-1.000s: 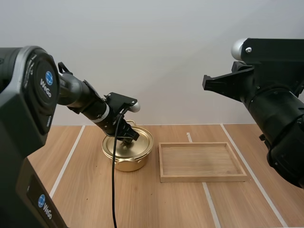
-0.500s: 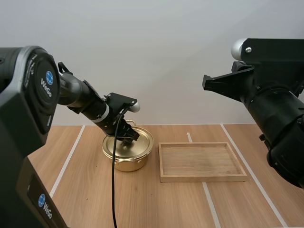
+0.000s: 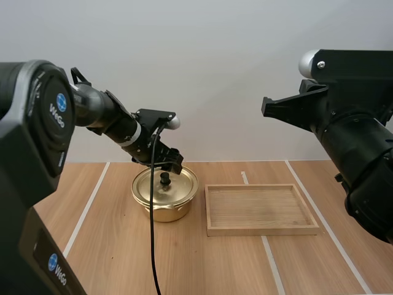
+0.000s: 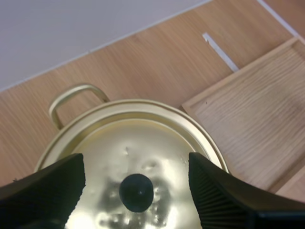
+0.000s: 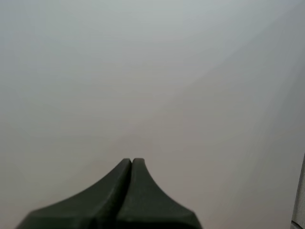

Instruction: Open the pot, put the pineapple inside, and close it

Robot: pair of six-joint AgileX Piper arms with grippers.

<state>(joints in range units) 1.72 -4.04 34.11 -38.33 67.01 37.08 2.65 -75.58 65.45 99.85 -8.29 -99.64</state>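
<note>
Several white tape lines (image 3: 91, 203) run front to back across a light wooden table (image 3: 110, 246), and a plain pale wall (image 3: 215, 74) rises behind it.

A round golden metal pot (image 3: 161, 208) stands on the table left of centre, between two of the lines. Its golden lid (image 3: 178, 184) sits flat on the rim and hides the inside, with a small black knob (image 3: 164, 179) at its middle. The left wrist view shows a looped golden handle (image 4: 76, 93) at the pot's far side.

Just to the pot's right, close but apart from it, lies a shallow rectangular wooden tray (image 3: 261, 231), its grained floor showing.

The left gripper (image 3: 169, 161) hangs just above the lid. Its two black fingers (image 4: 209, 191) are spread wide, one to each side of the knob and gripping nothing.

The right arm (image 3: 350, 123) is raised well above the table's right side. The right gripper (image 5: 131, 164) has its fingers pressed together as one dark wedge, pinching nothing, and it faces the pale wall.
</note>
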